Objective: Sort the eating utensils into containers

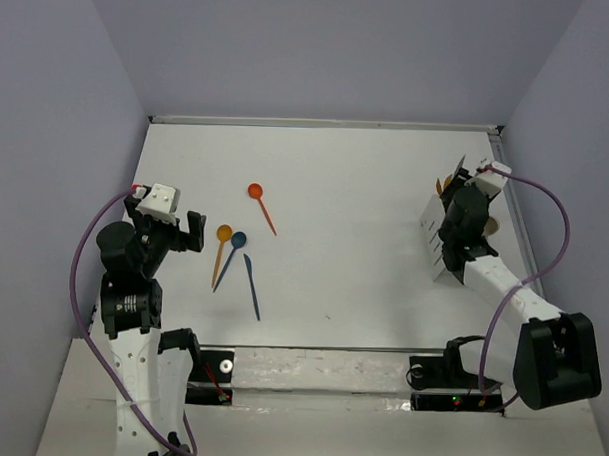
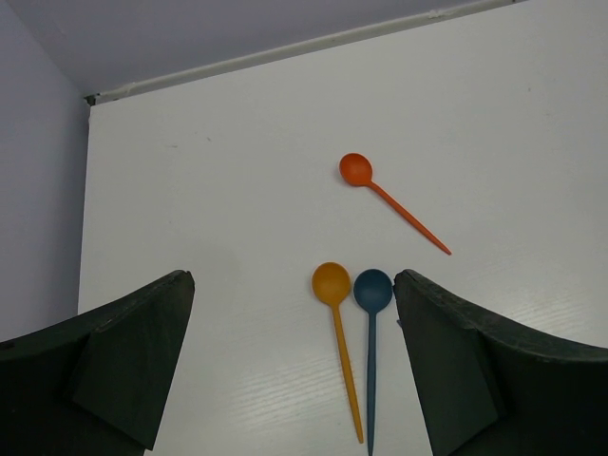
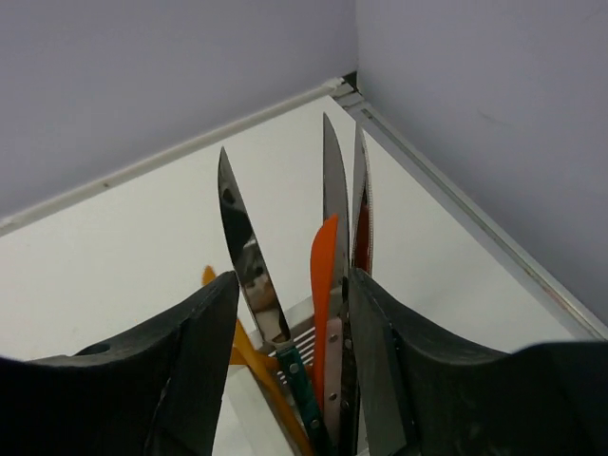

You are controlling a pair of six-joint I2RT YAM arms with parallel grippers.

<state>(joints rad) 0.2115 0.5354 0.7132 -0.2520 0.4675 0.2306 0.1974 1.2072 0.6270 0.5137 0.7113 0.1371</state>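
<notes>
Left gripper [image 2: 294,277] hangs wide open over the tabletop's [image 1: 364,240] left side. Just right of it lie a yellow spoon [image 1: 223,232], blue spoon [image 1: 238,240] and blue knife [image 1: 251,286], with an orange spoon [image 1: 256,191] nearer the far edge. At the right edge, the right gripper [image 3: 292,277] is half-open over the caddy [image 1: 436,233], upright knives [image 3: 237,228] between its fingers.

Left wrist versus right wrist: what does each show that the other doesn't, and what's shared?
Only left wrist: three spoons lying flat, a red-orange spoon, a yellow-orange spoon and a blue spoon. Only right wrist: knives standing upright in the white caddy, including an orange knife. Both: the white table, plus the view's own dark fingers, left gripper there, right gripper here.
</notes>
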